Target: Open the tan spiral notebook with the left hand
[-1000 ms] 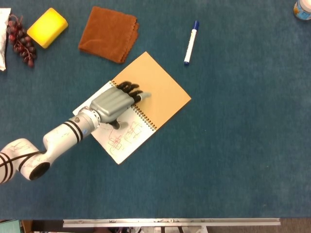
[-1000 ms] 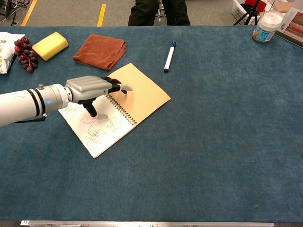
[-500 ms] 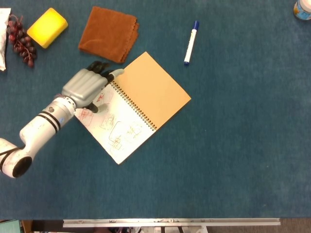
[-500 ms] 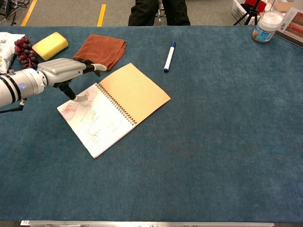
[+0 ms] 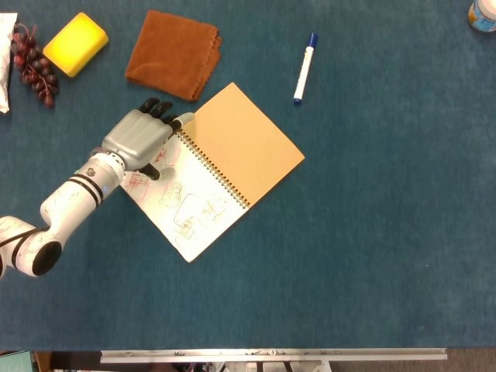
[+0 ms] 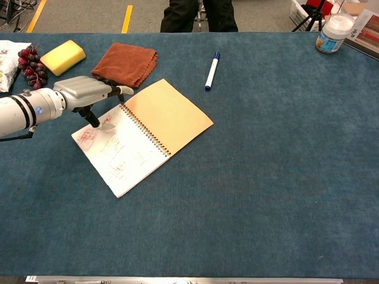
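Your notebook (image 5: 211,172) lies open near the middle of the table (image 5: 372,232), cover leaf to the right, written page to the left. Your left robot hand (image 5: 139,139) sits over the page's far-left corner. Behind it lies the cloth (image 5: 173,53); further left, the sponge (image 5: 75,43), then the grapes (image 5: 31,62). The marker (image 5: 304,67) lies behind the notebook, to the right. A jar (image 6: 331,32) stands at the far-right corner.

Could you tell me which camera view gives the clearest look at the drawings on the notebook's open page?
The head view: it looks straight down on the notebook, so the sketches lie flat and undistorted. The chest view shows the same page at a slant, foreshortened and fainter.
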### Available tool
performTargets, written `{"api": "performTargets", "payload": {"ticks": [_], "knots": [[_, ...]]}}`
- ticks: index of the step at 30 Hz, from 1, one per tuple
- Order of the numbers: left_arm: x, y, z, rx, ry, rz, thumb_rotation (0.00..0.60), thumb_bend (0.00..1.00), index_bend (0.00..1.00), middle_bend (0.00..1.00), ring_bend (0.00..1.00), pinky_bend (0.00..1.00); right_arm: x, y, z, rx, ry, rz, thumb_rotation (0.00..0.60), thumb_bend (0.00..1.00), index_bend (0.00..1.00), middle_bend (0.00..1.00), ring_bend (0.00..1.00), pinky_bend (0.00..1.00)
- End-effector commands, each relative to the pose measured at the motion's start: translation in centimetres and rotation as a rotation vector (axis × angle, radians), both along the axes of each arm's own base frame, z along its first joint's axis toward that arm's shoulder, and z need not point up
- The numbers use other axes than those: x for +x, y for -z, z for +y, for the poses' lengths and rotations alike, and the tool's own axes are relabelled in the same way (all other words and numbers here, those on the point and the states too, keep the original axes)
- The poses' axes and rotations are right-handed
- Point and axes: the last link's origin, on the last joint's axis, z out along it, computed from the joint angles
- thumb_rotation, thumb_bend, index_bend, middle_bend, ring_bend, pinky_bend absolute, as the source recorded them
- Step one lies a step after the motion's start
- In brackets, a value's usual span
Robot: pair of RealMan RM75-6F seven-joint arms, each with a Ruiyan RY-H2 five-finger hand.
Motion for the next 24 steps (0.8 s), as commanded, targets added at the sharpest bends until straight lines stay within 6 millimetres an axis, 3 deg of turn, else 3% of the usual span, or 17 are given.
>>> {"api": "performTargets", "payload": {"ticks": [1, 12, 24], "knots": [[0.0, 0.1, 0.2, 0.003, 0.008, 0.025, 0.409, 0.27, 0.03, 0.20, 0.00, 0.01, 0.0, 0.0, 0.0, 0.001, 0.000, 0.000, 0.600, 0.23, 0.61, 0.47, 0.43, 0.46], [-0.5, -0.2, 0.1, -0.019, -0.027, 0.069, 0.354, 0.27, 0.03, 0.24, 0.00, 0.01, 0.0, 0.1, 0.0, 0.002, 0.002, -0.001, 0.600, 0.23, 0.61, 0.47, 0.43, 0.46], [1.9, 0.3, -1.6, -0.108, -0.017, 0.000, 0.327, 0.27, 0.03, 0.26, 0.00, 0.01, -0.2, 0.1, 0.2, -0.001, 0.008, 0.000, 0.600, 0.23, 0.61, 0.47, 0.43, 0.46]]}}
